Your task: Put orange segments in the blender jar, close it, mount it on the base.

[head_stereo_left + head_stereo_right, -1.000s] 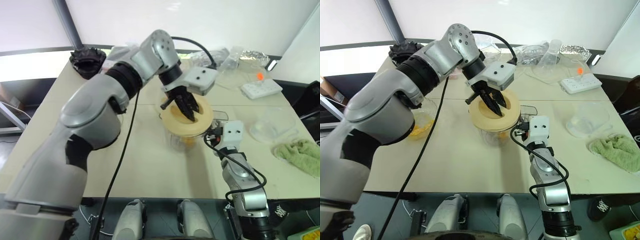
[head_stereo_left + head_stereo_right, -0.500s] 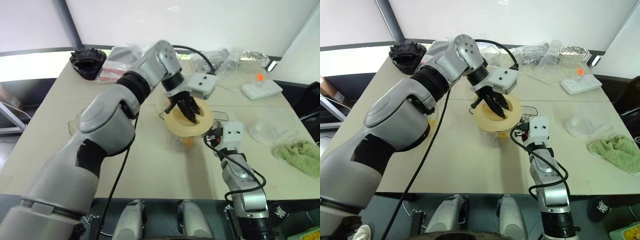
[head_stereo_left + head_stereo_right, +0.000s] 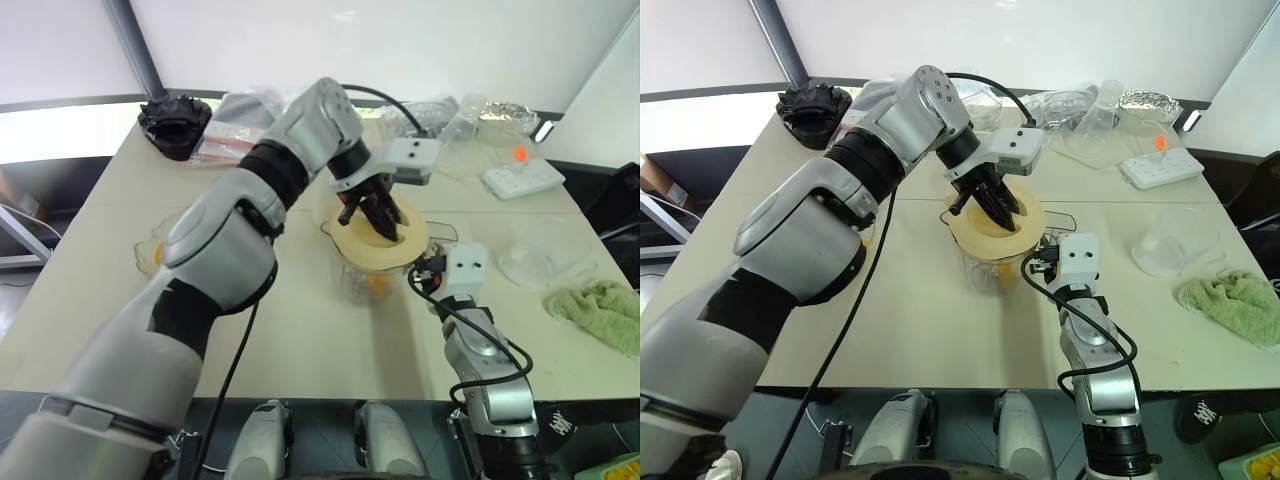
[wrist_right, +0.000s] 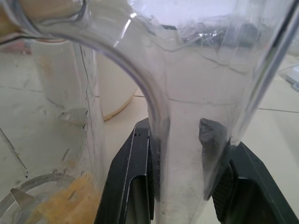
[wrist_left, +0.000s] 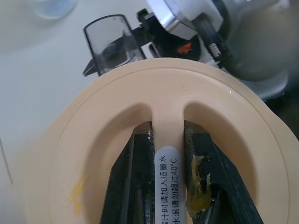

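L arm [image 3: 300, 150] angled down, fingers [image 5: 135, 186] astride lid [image 5: 93, 135] grip bar.

Beige table [image 3: 300, 330] under bright daylight — pale white wall [image 3: 400, 40] behind, dark pole [image 3: 135, 45] at left.

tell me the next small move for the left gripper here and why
Probably keep twisting the lid until it seats. The left gripper is clamped on the lid's centre rib, the lid sits on the blender jar, and the right gripper steadies the jar's handle.
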Robot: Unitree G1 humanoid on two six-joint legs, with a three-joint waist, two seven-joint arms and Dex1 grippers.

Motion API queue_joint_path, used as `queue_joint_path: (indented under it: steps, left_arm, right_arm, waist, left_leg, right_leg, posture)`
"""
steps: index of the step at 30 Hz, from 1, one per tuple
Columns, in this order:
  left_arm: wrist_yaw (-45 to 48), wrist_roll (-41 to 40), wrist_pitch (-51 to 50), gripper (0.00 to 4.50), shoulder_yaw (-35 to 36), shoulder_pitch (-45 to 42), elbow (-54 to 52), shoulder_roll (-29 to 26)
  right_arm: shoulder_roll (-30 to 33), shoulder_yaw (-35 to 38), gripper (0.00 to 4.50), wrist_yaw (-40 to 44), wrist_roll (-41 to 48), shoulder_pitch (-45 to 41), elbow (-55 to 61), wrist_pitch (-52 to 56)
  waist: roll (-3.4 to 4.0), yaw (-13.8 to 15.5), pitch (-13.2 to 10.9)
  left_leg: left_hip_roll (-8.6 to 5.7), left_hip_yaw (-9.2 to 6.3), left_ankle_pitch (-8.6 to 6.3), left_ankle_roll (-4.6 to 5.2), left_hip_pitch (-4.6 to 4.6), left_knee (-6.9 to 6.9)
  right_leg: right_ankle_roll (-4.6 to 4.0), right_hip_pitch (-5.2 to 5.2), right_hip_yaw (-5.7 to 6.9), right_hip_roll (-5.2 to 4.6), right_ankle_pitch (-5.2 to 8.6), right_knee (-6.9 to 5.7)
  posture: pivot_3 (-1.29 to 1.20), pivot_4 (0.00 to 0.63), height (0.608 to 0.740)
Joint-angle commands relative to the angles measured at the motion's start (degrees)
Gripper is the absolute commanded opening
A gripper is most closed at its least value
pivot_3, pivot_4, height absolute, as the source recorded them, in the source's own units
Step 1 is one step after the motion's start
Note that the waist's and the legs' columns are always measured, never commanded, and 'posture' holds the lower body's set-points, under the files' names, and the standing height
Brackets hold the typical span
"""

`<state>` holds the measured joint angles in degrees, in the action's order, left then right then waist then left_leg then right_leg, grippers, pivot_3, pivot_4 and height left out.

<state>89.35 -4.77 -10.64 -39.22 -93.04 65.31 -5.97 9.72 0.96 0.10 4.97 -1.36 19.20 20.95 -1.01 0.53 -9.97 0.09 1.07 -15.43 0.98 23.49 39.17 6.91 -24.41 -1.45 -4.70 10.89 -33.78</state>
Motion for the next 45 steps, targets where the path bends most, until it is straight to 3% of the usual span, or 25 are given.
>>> queue_joint_path:
  steps: [1, 14, 28, 45]
  left_arm:
    - [-3.74, 6.34, -3.02, 0.27, 0.02, 2.91, -0.39, 0.12]
    - [-11.51, 13.29, -14.42, 0.27, 3.60, 9.05, -11.38, -0.96]
    - [-15.47, 13.32, -40.62, 0.27, 3.75, 12.34, -24.67, -1.64]
    - [-15.42, 10.96, -43.28, 0.27, 4.91, 14.78, -33.61, -4.20]
  right_arm:
    - [0.67, -0.11, 0.91, -0.02, -2.30, 0.77, 0.14, 0.09]
    - [0.33, -0.45, 0.91, -0.59, -2.09, 1.35, 0.20, 0.00]
    - [0.61, -1.07, 0.91, -0.21, -2.28, 0.64, -0.54, -0.06]
    - [0.90, -1.17, 0.91, 0.29, -2.51, 0.71, -0.49, 0.10]
  waist:
    - [0.01, 0.08, 0.01]
    - [0.43, 0.15, 0.57]
    - [0.53, -0.26, 0.78]
    - [0.53, -0.93, 0.78]
  left_leg:
    - [0.01, 0.00, 0.00, 0.00, -0.01, 0.00]
    - [0.03, -0.07, -0.01, -0.02, -0.14, 0.01]
    - [0.03, -0.11, -0.02, -0.04, -0.19, -0.01]
    - [0.04, -0.09, -0.04, -0.06, -0.12, -0.23]
  right_leg:
    - [0.00, 0.01, 0.00, 0.00, 0.00, 0.00]
    - [-0.01, 0.46, 0.01, -0.06, 0.00, 0.53]
    - [0.01, 0.60, 0.07, -0.12, 0.00, 0.63]
    - [0.00, 0.20, 0.20, -0.31, 0.00, 0.67]
  posture:
    - [0.00, 0.150, 0.740]
    - [0.00, 0.150, 0.740]
    - [0.00, 0.150, 0.740]
    - [0.00, 0.150, 0.740]
